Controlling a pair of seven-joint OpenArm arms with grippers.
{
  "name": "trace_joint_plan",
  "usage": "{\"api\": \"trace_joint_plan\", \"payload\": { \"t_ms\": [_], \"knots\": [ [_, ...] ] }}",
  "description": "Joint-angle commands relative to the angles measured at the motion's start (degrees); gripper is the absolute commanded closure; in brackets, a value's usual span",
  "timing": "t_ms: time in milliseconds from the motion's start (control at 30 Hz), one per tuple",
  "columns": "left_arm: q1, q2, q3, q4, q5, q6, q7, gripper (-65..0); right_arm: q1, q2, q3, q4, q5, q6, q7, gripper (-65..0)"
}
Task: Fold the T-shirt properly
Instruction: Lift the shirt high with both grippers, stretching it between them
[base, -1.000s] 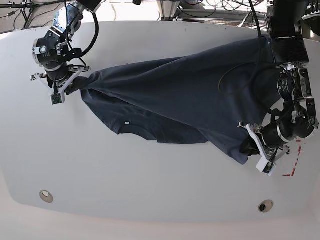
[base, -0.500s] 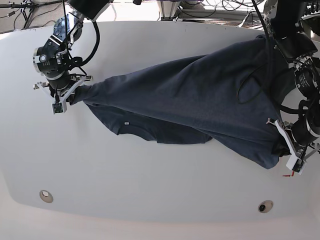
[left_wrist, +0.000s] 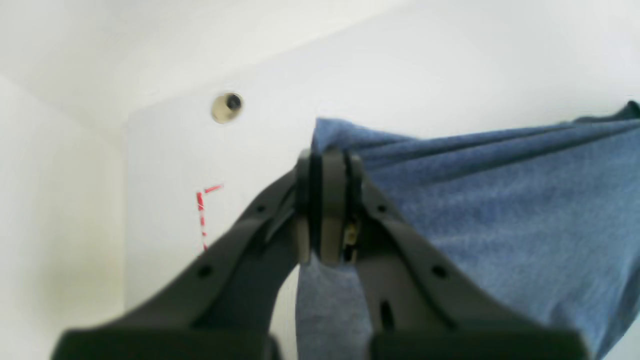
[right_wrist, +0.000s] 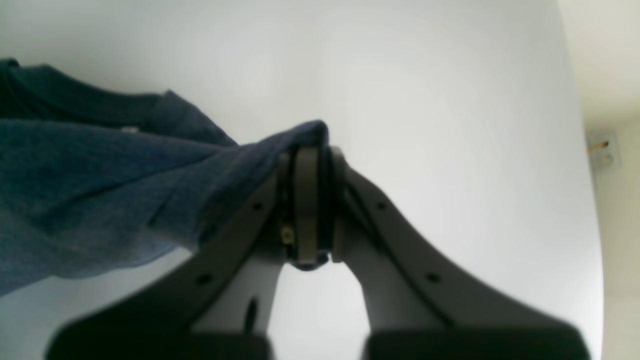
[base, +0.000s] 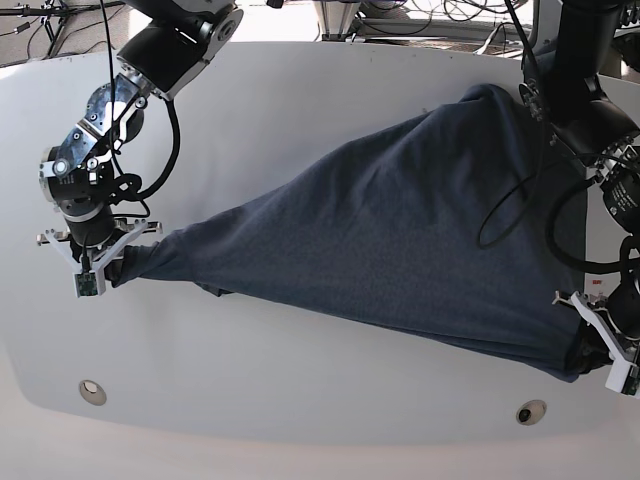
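The dark navy T-shirt (base: 400, 230) hangs stretched across the white table (base: 300, 390) between my two arms, drawn taut from lower left to lower right with its far corner near the table's back right. My right gripper (base: 108, 268) at the left of the base view is shut on one corner of the T-shirt (right_wrist: 210, 165); its jaws (right_wrist: 310, 200) pinch the cloth edge. My left gripper (base: 592, 358) at the lower right is shut on another corner of the T-shirt (left_wrist: 500, 210), with cloth between the pressed jaws (left_wrist: 327, 205). Lettering and neck label are hidden in the base view.
Two round holes in the table lie near its front edge, one hole (base: 92, 391) at the left and the other hole (base: 530, 412) at the right. Red tape marks (left_wrist: 202, 210) lie near the right edge. Cables run along the back.
Both grippers have pulled their shirt corners toward the front of the table. The shirt has spread into one taut sheet, and the collar and label have gone out of sight in the base view.
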Motion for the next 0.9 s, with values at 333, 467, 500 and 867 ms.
{"api": "trace_joint_plan", "payload": {
  "t_ms": [333, 467, 500, 867],
  "knots": [
    [-16.26, 0.07, -0.02, 0.75, 0.34, 2.15, -1.67, 0.0, 16.26, 7.36, -8.33, 1.18, -0.63, -0.58, -2.37, -0.2],
    [-21.80, 0.07, 0.15, 0.75, 3.50, 2.23, -1.67, 0.0, 22.68, 9.73, -10.71, 1.00, -0.63, -0.58, -4.74, -0.2],
    [-22.85, 0.07, 0.15, 0.75, 3.94, 2.23, -1.67, 0.0, 23.64, 10.17, -10.97, 1.00, -0.63, -0.58, -5.09, -0.2],
    [-35.69, -1.51, 0.15, -3.12, 8.78, 2.23, -1.67, 0.0, 39.73, 15.80, -18.71, -2.51, -0.72, -0.58, -9.05, -0.2]
  ]
}}
